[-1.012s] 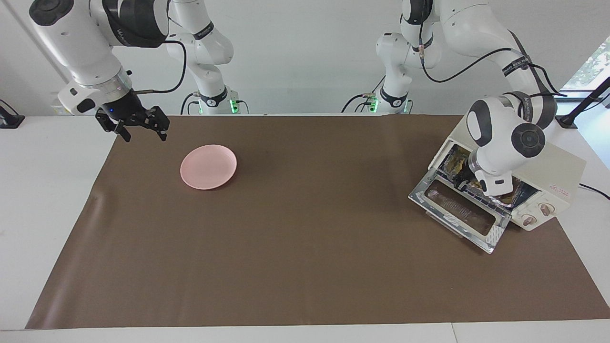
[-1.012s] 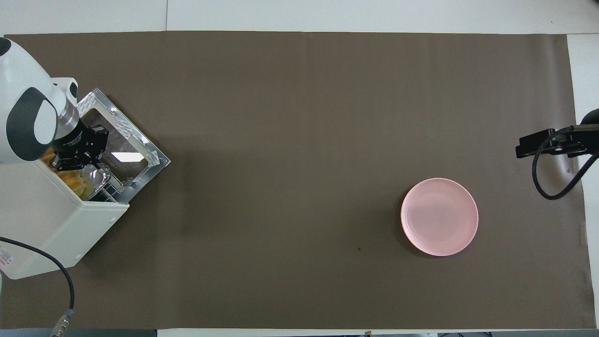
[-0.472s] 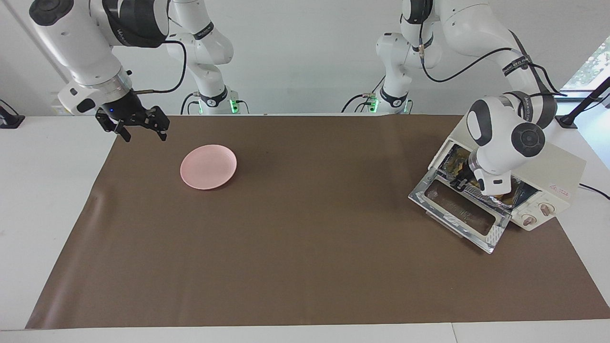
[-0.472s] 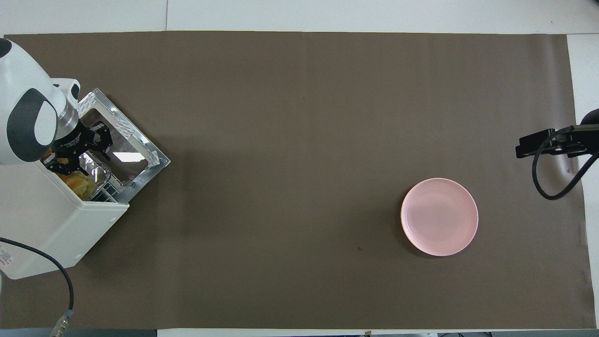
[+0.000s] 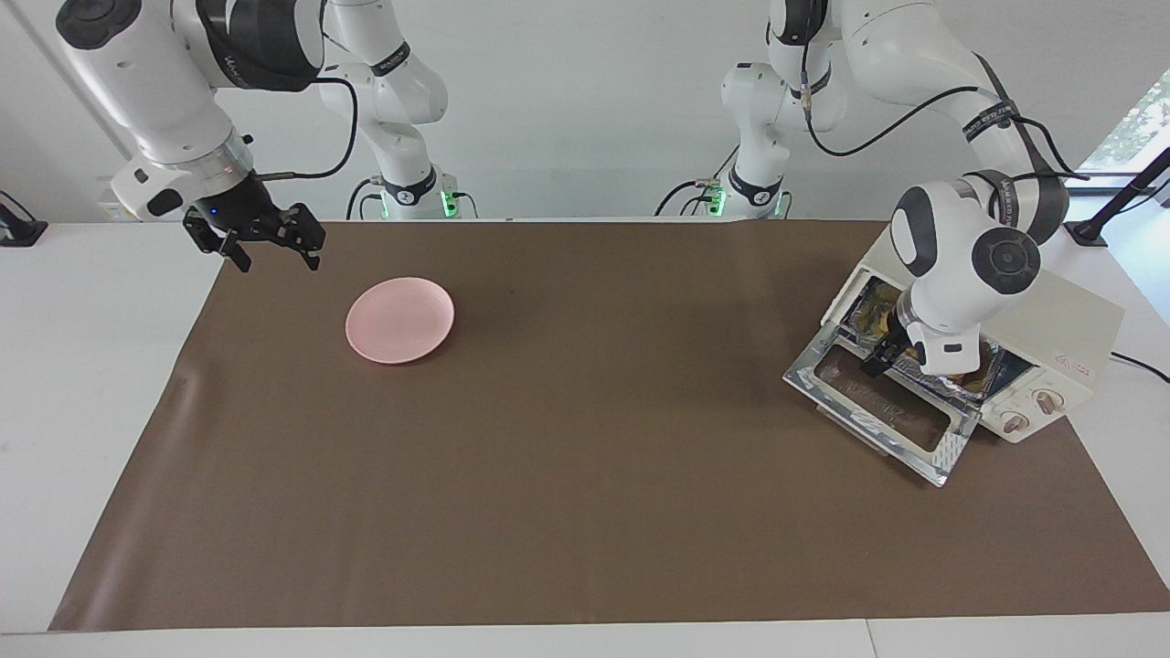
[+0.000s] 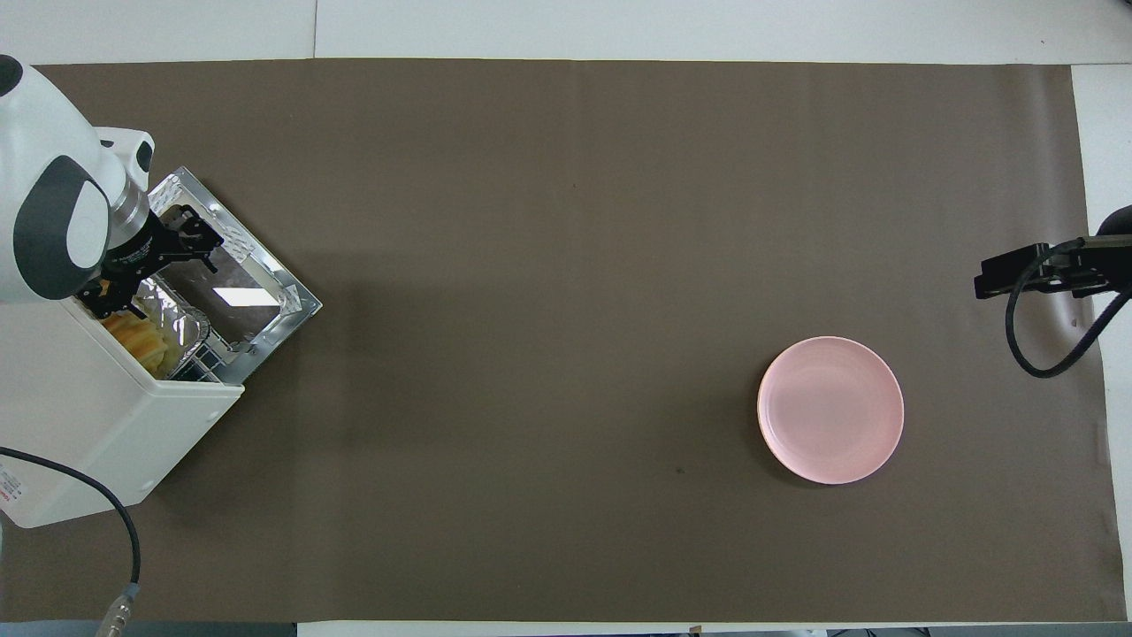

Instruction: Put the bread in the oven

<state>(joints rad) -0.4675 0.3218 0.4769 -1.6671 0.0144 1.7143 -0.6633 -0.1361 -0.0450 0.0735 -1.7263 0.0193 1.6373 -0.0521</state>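
Note:
The cream-white oven (image 5: 1069,329) (image 6: 97,425) stands at the left arm's end of the table with its glass door (image 5: 877,411) (image 6: 256,265) dropped open. The golden bread (image 6: 137,334) lies inside the oven on a foil tray (image 6: 190,332), with nothing gripping it. My left gripper (image 5: 900,352) (image 6: 155,274) hangs open at the oven's mouth, just over the tray and the door's hinge edge. Over the mat's edge at the right arm's end, my right gripper (image 5: 279,265) (image 6: 999,274) waits open and empty.
A pink round plate (image 5: 399,320) (image 6: 830,410) sits bare on the brown mat toward the right arm's end. The oven's power cable (image 6: 106,504) trails off the left arm's end of the table. The open door juts out over the mat.
The left gripper opened and drew back a little from the oven's inside toward the door. The right arm stayed still.

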